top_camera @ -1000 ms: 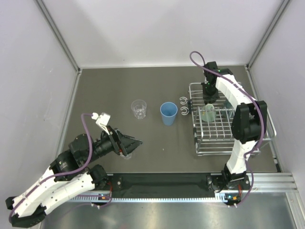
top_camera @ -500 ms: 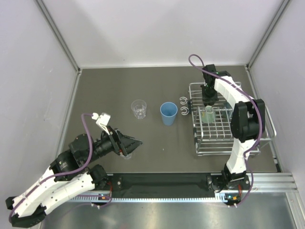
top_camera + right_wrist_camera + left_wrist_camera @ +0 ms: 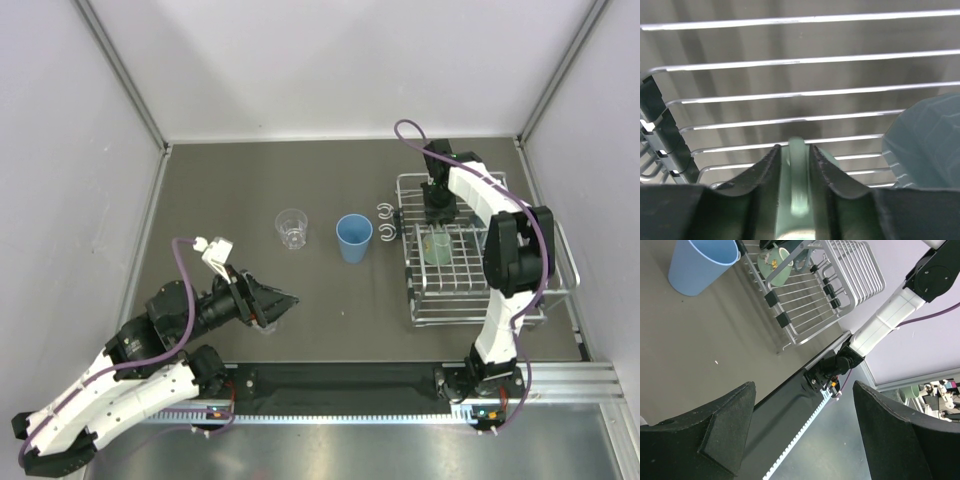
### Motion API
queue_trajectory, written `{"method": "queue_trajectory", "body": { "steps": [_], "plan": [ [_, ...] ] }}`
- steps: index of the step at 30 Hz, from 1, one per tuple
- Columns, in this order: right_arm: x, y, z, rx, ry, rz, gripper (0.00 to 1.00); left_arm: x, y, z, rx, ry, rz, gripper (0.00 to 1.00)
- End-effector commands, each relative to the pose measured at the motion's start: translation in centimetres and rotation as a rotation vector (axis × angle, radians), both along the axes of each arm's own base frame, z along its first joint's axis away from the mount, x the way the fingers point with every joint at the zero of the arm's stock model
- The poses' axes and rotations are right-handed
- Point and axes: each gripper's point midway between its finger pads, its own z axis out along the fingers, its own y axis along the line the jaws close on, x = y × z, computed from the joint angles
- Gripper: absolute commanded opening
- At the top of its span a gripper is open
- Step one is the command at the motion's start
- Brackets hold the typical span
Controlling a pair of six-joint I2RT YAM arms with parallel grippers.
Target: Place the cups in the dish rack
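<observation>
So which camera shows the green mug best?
The left wrist view: there the mug shows its rim and side, in the rack. The top view shows the mug small, partly hidden by the right arm. The right wrist view shows only its handle and part of its body, the handle loose between the opening fingers.

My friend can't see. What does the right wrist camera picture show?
The right gripper is opening around a thin part of the green mug above the silver wires of the dish rack. A blurry grey-blue shape sits at the right.
</observation>
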Motion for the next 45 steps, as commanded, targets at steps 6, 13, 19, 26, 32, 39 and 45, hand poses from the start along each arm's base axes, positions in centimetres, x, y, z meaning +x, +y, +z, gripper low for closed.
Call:
{"method": "queue_trajectory", "body": {
  "steps": [6,13,19,26,32,39,45],
  "plan": [
    [0.3,-0.2,0.6,-0.011,-0.023,0.008,0.43,0.0,0.1,0.8,-0.008,0.0,0.003,0.83],
    [0.2,0.2,3.9,0.009,-0.095,0.013,0.56,0.1,-0.2,1.1,-0.002,0.004,0.0,0.83],
    [0.1,0.5,8.8,0.051,-0.208,-0.01,0.63,0.7,-0.7,1.1,0.029,0.009,0.003,0.83],
    [-0.5,-0.1,16.6,0.072,-0.372,-0.042,0.71,2.5,-0.4,-0.5,0.148,0.052,0.087,0.84],
    [-3.1,-2.0,22.4,0.045,-0.521,-0.096,0.79,4.4,2.1,-4.9,0.387,0.222,0.282,0.87],
    [-8.6,-5.6,25.8,-0.024,-0.673,-0.229,1.0,5.2,3.2,-9.0,0.585,0.385,0.415,0.86],
    [-13.3,-7.6,27.3,-0.049,-0.68,-0.318,1.0,5.9,4.9,-11.4,0.707,0.502,0.597,0.87]
  ]
}}
